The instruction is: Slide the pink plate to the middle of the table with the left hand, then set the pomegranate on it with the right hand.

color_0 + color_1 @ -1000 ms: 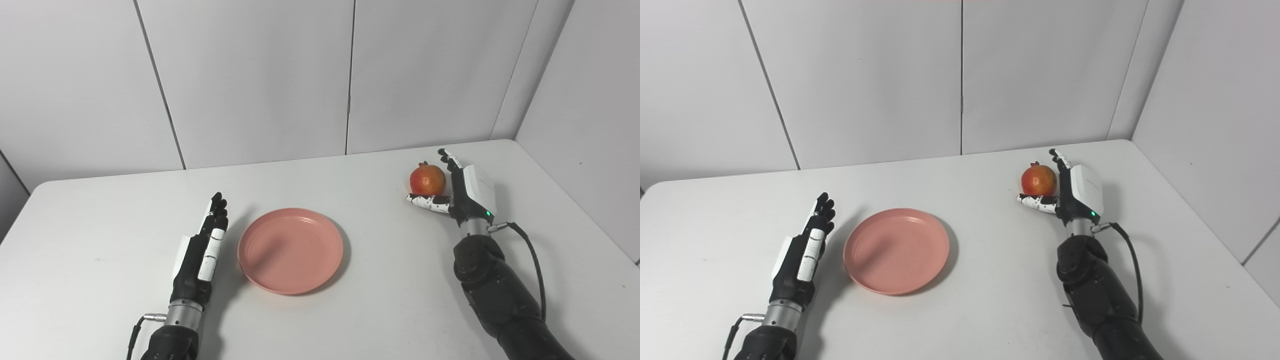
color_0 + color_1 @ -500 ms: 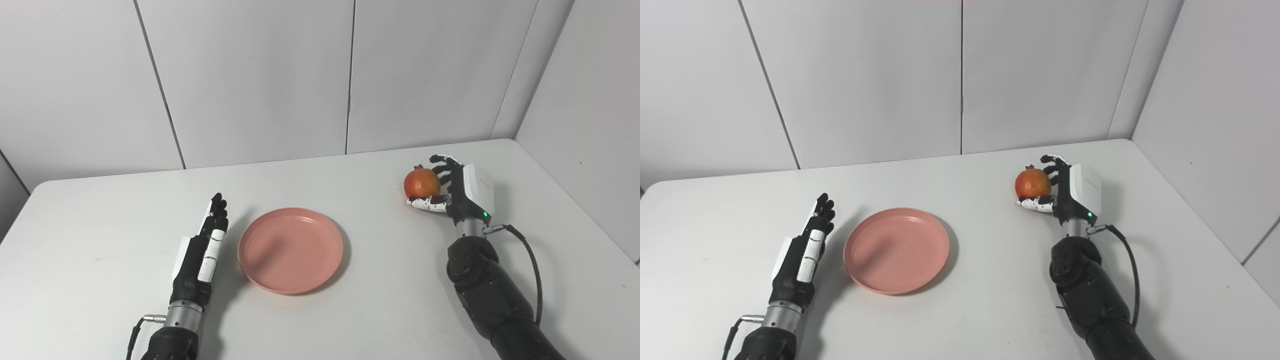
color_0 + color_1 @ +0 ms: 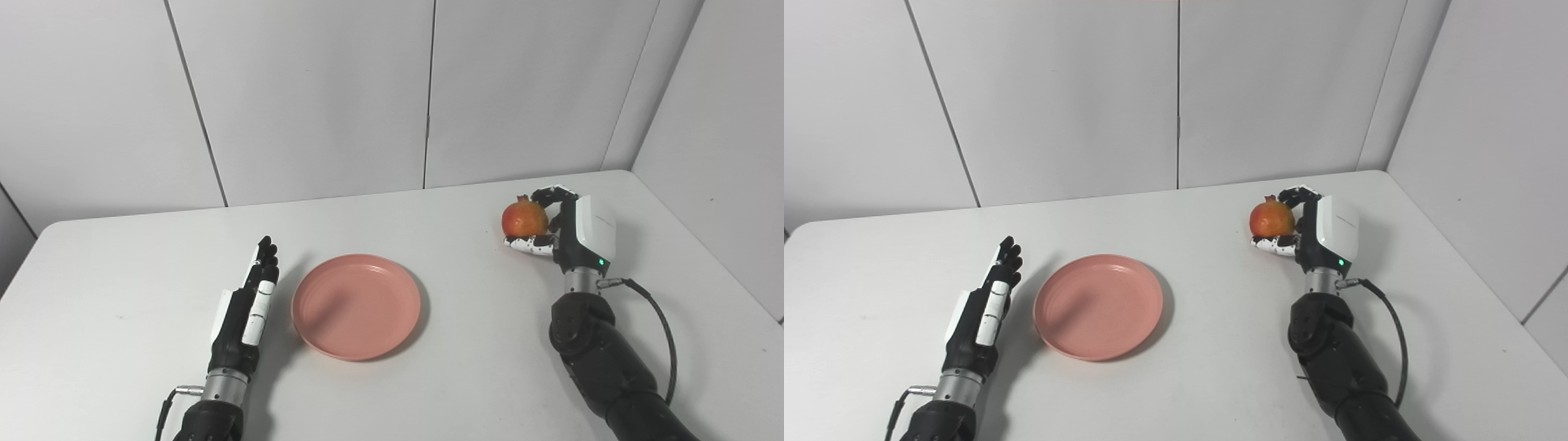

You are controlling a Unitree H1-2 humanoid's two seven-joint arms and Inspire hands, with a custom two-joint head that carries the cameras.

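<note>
One pomegranate point(image 3: 523, 218), round, firm, likely hefty and smooth-skinned, cupped around its middle by right hand point(image 3: 566, 229); left hand point(image 3: 248, 309) flat, fingers straight, empty, beside plate point(image 3: 356, 305).

Left robot hand point(image 3: 248, 306) flat, fingers straight, right robot hand point(image 3: 566, 229) curled, prob. lifted, wrist upright

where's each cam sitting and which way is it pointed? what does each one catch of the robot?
Left eye view: on the head, looking down and forward at the table; both forearms rise from the bottom edge, left hand flat beside the pink plate, right hand wrapped around the pomegranate.
Right eye view: on the head beside the first, facing the same way; the same arms and hands appear, shifted left in the picture.
Shared: table, plate, pomegranate, both hands, grey wall panels.
</note>
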